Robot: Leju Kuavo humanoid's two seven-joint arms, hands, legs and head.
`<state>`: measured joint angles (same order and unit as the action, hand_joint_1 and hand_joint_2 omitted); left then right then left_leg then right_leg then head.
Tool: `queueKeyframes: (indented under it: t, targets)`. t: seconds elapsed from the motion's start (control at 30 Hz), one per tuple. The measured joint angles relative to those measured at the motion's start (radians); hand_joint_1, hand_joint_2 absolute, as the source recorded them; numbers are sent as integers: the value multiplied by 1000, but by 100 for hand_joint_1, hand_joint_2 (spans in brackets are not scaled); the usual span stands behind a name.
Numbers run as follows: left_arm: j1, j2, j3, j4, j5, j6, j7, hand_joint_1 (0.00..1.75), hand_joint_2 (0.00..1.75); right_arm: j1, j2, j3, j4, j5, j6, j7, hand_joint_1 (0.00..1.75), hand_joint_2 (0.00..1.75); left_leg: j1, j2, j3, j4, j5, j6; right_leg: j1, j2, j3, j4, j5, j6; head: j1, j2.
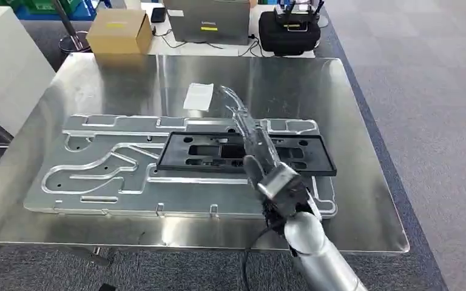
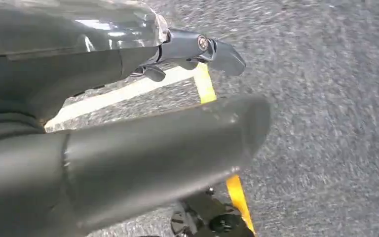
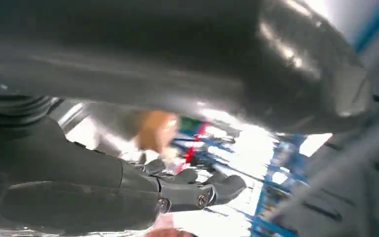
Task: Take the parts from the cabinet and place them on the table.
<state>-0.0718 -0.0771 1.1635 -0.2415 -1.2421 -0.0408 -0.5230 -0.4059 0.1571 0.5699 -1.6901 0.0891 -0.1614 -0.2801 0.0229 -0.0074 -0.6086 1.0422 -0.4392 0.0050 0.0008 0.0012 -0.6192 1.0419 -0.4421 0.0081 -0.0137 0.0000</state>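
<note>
Bright overhead glare on the steel table; wrist views blurred.

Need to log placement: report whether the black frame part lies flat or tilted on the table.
Flat. The black frame part lies level on the grooved aluminium plate on the steel table, the right robot hand at its near edge.

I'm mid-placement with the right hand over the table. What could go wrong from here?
1. The right hand sits at the near edge of the black frame, which lies on the grooved metal plate. Pulling back could drag the frame askew.
2. The hand's fingers stretching ahead could snag on the frame's cutouts.
3. The right wrist view is blurred, so the grip cannot be checked there.
</note>
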Motion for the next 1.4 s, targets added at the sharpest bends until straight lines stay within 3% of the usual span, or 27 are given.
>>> queueKeyframes:
  t: [0.07, 0.17, 0.23, 0.3, 0.33, 0.37, 0.43, 0.47, 0.5, 0.53, 0.57, 0.63, 0.67, 0.7, 0.8, 0.83, 0.87, 0.9, 0.93, 1.0, 1.03, 1.1, 1.13, 1.2, 1.27, 1.33, 1.4]
  targets:
    - [2, -2, 19, 0, 25, 3, -2, 0, 0, 91, -34, -14, -111, -62, 0, -37, 0, 0, 1, 0, -7, -8, 12, 18, -5, 0, -21, 69, -87, 12, 9, 0]
    - [14, -7, 45, 0, 59, 7, -2, 0, 0, 251, -88, -39, -220, -49, 7, -95, 0, 0, -2, 1, -31, -8, 28, 23, -8, 0, -80, 268, -207, 22, 9, 0]
    - [19, -12, 67, 0, 78, 7, -3, 0, 0, 371, -117, -67, -274, 2, 0, -121, 0, 0, -5, 1, -47, -8, 40, 22, -7, 0, -43, 248, -180, 19, 9, 0]
    - [23, -19, 85, 0, 86, 7, -5, 0, 0, 466, -135, -98, -311, 37, 5, -147, 0, 0, -8, 0, -63, -8, 54, 19, -4, 0, 64, 99, -112, 6, 9, 0]
    - [24, -22, 91, 0, 86, 7, -6, 0, 0, 499, -140, -110, -328, 43, 8, -154, 0, 0, -9, 0, -68, -7, 63, 16, 1, 0, 135, 5, -104, -6, 9, 0]
    - [27, -29, 93, 0, 86, 7, -7, 0, 0, 515, -144, -116, -344, 46, 11, -155, 0, 0, -12, 1, -71, -7, 68, 10, 8, -2, 166, -57, -132, -10, 8, 0]
    - [28, -29, 106, 0, 90, 7, -7, 0, 0, 557, -147, -133, -365, 68, 1, -138, 0, 0, -8, 7, -61, -17, 82, -3, 13, -1, 160, -57, -108, -13, 15, 0]
    - [25, -33, 113, 0, 98, 9, -6, 0, 0, 587, -147, -147, -374, 81, -14, -124, 0, 175, -6, 6, -59, -24, 93, -9, 16, -2, 157, -53, -102, -18, 13, 0]
    - [27, -35, 120, -1, 103, 9, -6, 0, 0, 626, -148, -162, -381, 89, -17, -127, 0, 175, -11, 3, -59, -33, 106, -18, 10, -4, 153, -65, -87, -26, 15, 0]
    - [29, -36, 127, -2, 107, 10, -5, 0, 0, 661, -148, -176, -382, 91, -17, -135, 0, 175, -7, 2, -64, -21, 81, -19, 3, -16, 146, -72, -68, -32, 16, 0]
    - [32, -39, 134, -2, 111, 9, -4, 0, 0, 694, -149, -192, -382, 86, -15, -141, 0, 175, -7, 4, -75, 8, 22, -22, 2, -13, 134, -75, -57, -43, 14, 0]
    - [35, -43, 145, -2, 115, 9, -3, 0, 0, 771, -148, -242, -382, 75, 11, -165, 0, 175, -4, 4, -103, 148, -117, -30, 3, -16, 106, -73, -36, -46, 10, 0]
    - [35, -43, 149, -4, 116, 9, -3, 0, 0, 795, -148, -269, -382, 75, 21, -171, 0, 175, -4, 4, -112, 224, -156, -34, 4, -18, 88, -71, -24, -45, 10, 0]
    - [35, -43, 155, -4, 117, 9, -3, 0, 0, 808, -148, -287, -381, 75, 28, -174, 0, 175, -4, 4, -110, 277, -156, -37, 4, -18, 69, -65, -13, -44, 9, 0]
    - [33, -43, 166, -8, 118, 10, -2, 0, 0, 854, -118, -340, -381, 45, 63, -153, 0, 175, -4, 4, 4, 199, -56, -38, 2, -18, 14, -39, 10, -35, 9, 0]
    - [31, -44, 169, -10, 118, 10, -1, 0, 0, 874, -99, -372, -381, 21, 100, -152, 0, 175, -4, 4, 76, 108, -53, -35, 2, -18, -2, -28, 15, -30, 9, 0]
    - [29, -45, 173, -13, 117, 11, -1, 0, 0, 890, -73, -418, -379, -13, 175, -153, 0, 175, -7, 3, 151, 3, -105, -30, 6, -19, -14, -17, 19, -24, 8, 0]
    - [29, -45, 179, -15, 117, 11, -1, 0, 0, 896, -46, -464, -373, -42, 256, -150, 0, 175, -11, 0, 169, -45, -120, -18, 7, -19, -18, -8, 24, -19, 10, 0]
    - [33, -48, 185, -15, 113, 12, -1, 0, 0, 898, -8, -530, -357, -83, 366, -146, 0, 0, -12, 0, 159, -39, -115, -13, 6, -20, -15, -12, 34, -12, 13, 0]
    - [33, -50, 194, -18, 111, 13, -1, 0, 0, 896, 52, -664, -309, -156, 526, -141, 0, 0, -14, 1, 150, -39, -100, 5, 5, -18, -17, -19, 54, 1, 8, 0]
    - [32, -55, 198, -19, 108, 13, -1, 0, 0, 895, 77, -730, -280, -185, 570, -140, 0, 0, -8, 7, 142, -47, -84, 16, 1, -13, -21, -14, 47, 8, 6, 0]
    - [31, -55, 207, -23, 101, 16, 0, 0, 0, 888, 102, -830, -224, -223, 620, -131, 0, 0, -8, 9, 117, -47, -63, 32, -3, -4, -44, 44, -55, 16, 13, 0]
    - [32, -56, 210, -26, 100, 16, 1, 0, 0, 879, 111, -881, -187, -232, 637, -126, 0, 0, -10, 11, 98, -47, -49, 34, -6, -3, -62, 125, -131, 21, 15, 0]
    - [32, -57, 214, -31, 97, 18, 3, 0, 0, 865, 133, -972, -118, -241, 659, -113, 0, 0, -11, 12, 65, -44, -25, 34, -9, -3, -82, 253, -190, 27, 14, 0]
    - [32, -57, 218, -35, 96, 19, 7, 0, 0, 860, 143, -1017, -77, -242, 666, -108, 0, 0, -12, 13, 31, -39, -1, 30, -13, -3, -40, 256, -128, 28, 14, 0]
    - [32, -59, 222, -40, 90, 19, 9, 0, 0, 841, 152, -1061, -20, -234, 669, -106, 0, 0, -13, 13, 2, -34, 18, 24, -13, -3, 67, 127, -61, 19, 14, 0]
    - [31, -65, 228, -42, 79, 18, 11, 0, 0, 819, 159, -1118, 29, -213, 665, -106, 0, 0, -18, 12, -9, -29, 33, 14, -4, -3, 205, -79, -110, 2, 15, 0]
